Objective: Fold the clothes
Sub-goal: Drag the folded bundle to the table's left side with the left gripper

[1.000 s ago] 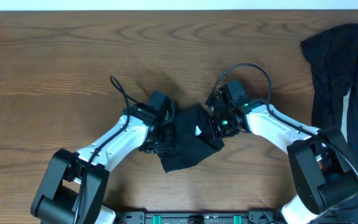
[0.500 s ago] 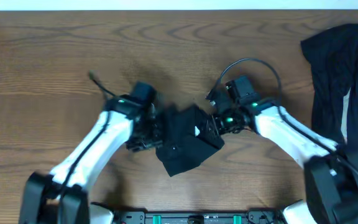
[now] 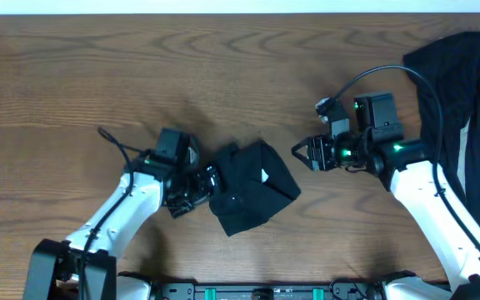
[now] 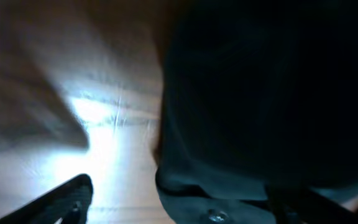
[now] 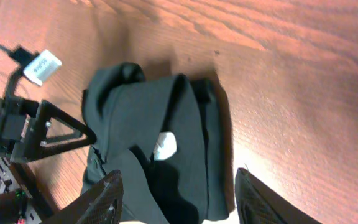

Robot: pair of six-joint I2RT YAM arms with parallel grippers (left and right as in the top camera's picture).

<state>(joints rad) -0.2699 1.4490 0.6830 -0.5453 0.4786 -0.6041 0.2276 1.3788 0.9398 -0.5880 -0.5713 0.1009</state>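
The clothes (image 3: 252, 190), a soft black fabric garment, sit as a chunky folded-up packet on the brown wood-grain bench (image 3: 90, 67), roughly midway between the two arms, with a little white tag (image 3: 263, 176) showing on top. The right gripper (image 3: 301, 154) is released, jaws apart with nothing in them, hanging near the packet on its own side and not touching it. The left gripper (image 3: 200, 183) is the tricky one. Its jaws look spread wide in the wrist view, but it's right up against the packet's edge and dark cloth fills most of that view, so I can't tell if a layer is draped over a finger. I'd guess this is the take-hold step, so close that left gripper on the packet's edge, low and slow. Lifting it may drag the top layer open. Another heap of black fabric (image 3: 452, 75) lies at the bench's far right edge, probably next in line.
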